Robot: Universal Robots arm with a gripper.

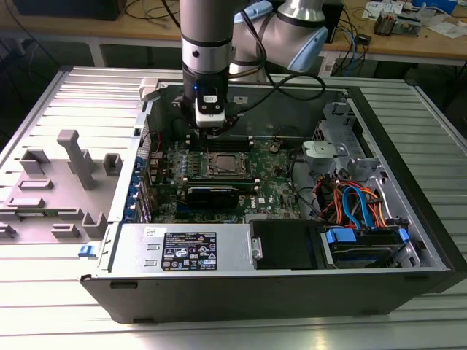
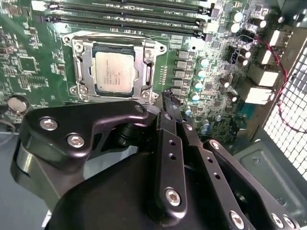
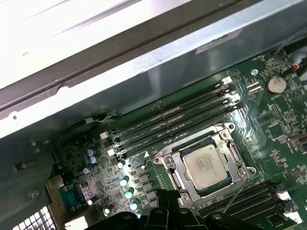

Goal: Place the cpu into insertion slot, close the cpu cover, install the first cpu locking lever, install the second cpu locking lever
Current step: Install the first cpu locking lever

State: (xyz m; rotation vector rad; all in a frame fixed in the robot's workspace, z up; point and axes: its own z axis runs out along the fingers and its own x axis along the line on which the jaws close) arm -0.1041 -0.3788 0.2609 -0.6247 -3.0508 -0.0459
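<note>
The cpu [image 2: 114,72] lies flat in the insertion slot [image 2: 154,48] on the green board, its silver-grey top showing. The cpu cover [image 2: 82,72] is down around it as a silver frame. In the first wrist view the cpu [image 3: 207,165] sits inside the cover [image 3: 237,154], and a thin wire locking lever [image 3: 236,192] slants along one side of the slot. My gripper [image 2: 169,99] hangs just above the board beside the slot, fingers together with nothing between them. In the exterior view the gripper [image 1: 211,130] is just behind the slot [image 1: 225,166].
Long black memory slots [image 2: 129,14] run along both sides of the socket. The open computer case [image 1: 408,182] has a steel wall close behind the gripper, a drive cage with blue and orange cables [image 1: 357,204] at the exterior view's right, and a grey fixture [image 1: 69,175] outside.
</note>
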